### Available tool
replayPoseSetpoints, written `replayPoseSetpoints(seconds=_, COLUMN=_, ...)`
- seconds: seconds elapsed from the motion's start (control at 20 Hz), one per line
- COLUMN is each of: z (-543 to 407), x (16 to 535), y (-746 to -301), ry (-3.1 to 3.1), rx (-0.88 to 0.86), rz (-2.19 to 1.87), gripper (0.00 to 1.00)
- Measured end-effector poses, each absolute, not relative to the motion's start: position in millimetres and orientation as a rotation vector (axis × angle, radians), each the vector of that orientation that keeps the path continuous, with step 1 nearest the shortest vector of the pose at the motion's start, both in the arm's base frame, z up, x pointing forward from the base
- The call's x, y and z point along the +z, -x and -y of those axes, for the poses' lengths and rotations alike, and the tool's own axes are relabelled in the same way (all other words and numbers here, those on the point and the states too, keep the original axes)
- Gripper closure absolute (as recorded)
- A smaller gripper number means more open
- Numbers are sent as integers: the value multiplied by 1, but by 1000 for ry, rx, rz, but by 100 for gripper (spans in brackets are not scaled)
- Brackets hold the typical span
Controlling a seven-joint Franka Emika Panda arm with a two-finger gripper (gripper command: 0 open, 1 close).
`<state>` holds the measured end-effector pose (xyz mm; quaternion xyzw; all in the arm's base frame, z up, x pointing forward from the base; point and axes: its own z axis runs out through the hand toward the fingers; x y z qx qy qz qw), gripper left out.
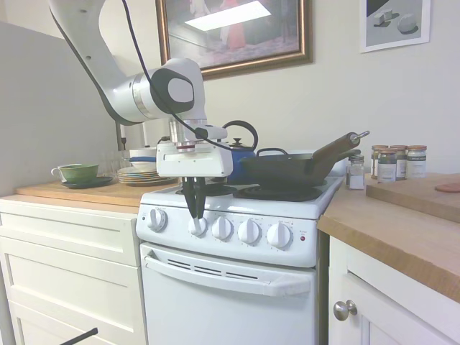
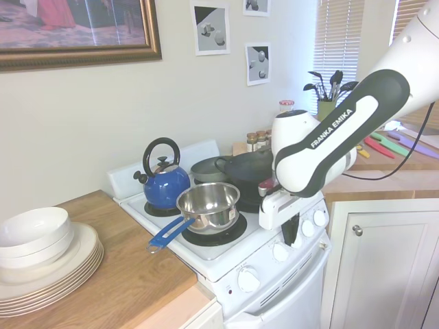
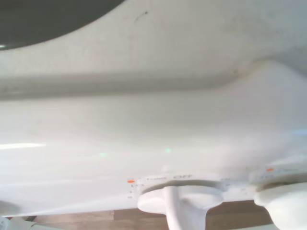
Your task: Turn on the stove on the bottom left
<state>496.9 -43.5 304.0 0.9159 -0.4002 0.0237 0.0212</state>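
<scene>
Kitchen with wooden countertops point(image 1: 402, 230) over white cabinets point(image 1: 68, 266), cream wall behind. Between the counters, a white stove point(image 1: 230, 287) with a row of five round knobs across its front panel and an oven handle point(image 1: 226, 277) below them. On the burners: a steel saucepan point(image 2: 208, 205) with a blue handle at the front, a blue kettle point(image 2: 163, 181) behind it, a dark wok point(image 1: 287, 169) with a long handle alongside. Off to one side on the counter, a stack of plates point(image 2: 48, 264) with a white bowl on top, and a green cup point(image 1: 77, 172) on a saucer. On the other side, spice jars point(image 1: 395, 162) against the wall and a pot of utensils point(image 2: 328, 92) by the window blinds. High on the wall, a framed painting point(image 1: 233, 32) and small printed pictures point(image 2: 211, 27).

Gripper point(image 1: 194, 214) pointing straight down at the stove's front edge, dark fingers close together with only a narrow gap, tips right at the second knob point(image 1: 198, 226) from the panel's left end in the first exterior view; contact not clear. Up close in the wrist view, a blurred white knob point(image 3: 181, 203) with small print around its dial, another knob edge beside it.
</scene>
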Motion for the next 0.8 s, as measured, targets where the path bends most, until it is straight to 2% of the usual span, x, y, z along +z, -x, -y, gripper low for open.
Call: replayPoseSetpoints(seconds=0.8, z=29, x=303, y=-502, ry=-2843, rx=78, rz=1214, gripper=100)
